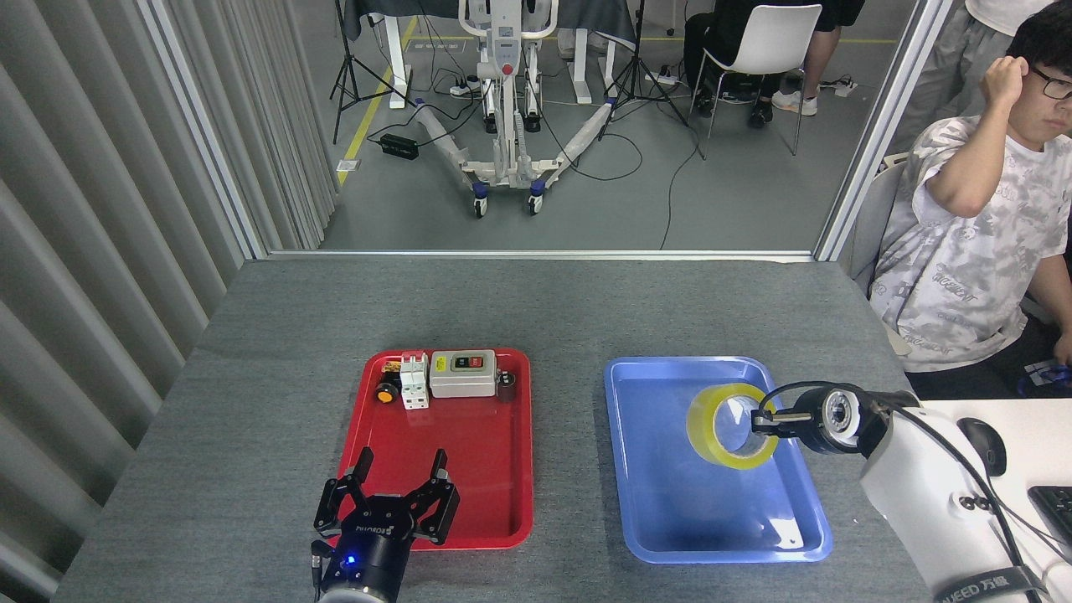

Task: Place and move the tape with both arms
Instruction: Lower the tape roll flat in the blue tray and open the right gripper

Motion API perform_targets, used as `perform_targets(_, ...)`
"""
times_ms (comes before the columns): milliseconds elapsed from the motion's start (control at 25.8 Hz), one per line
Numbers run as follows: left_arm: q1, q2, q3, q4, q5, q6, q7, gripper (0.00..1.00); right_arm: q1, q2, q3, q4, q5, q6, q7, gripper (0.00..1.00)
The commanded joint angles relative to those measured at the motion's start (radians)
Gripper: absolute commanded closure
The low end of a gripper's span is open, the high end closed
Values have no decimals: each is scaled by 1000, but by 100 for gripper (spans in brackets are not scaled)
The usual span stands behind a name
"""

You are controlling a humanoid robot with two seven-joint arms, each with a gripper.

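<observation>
The tape (pixel 727 424), a wide translucent yellow roll, hangs tilted just above the blue tray (pixel 653 502), its open core facing me. My right gripper (pixel 760 421) comes in from the right and is shut on the roll's right rim; its fingers are mostly hidden behind the wrist. My left gripper (pixel 399 471) stands open with nothing between its fingers, over the front edge of the red tray (pixel 469 469).
Several electrical parts, among them a grey switch box (pixel 462 373) and white breakers (pixel 414 381), line the back of the red tray. A seated person (pixel 963 243) is beyond the table's right edge, beside a white desk with a mouse (pixel 981 444).
</observation>
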Motion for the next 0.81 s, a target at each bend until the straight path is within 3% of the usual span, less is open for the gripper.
perform_targets(0,-26,7,3,13,8,28,9,1,-57,41,61,99,-8,18,-13,77)
perform_targets(194,-17,7,0,-53,10,47,9,1,-103,103,73,243,-5,24,-91,76)
perform_targets(774,-3,8,-32,-88,-4,45,-26,1,-100,126,71,254,8,63,-129,65)
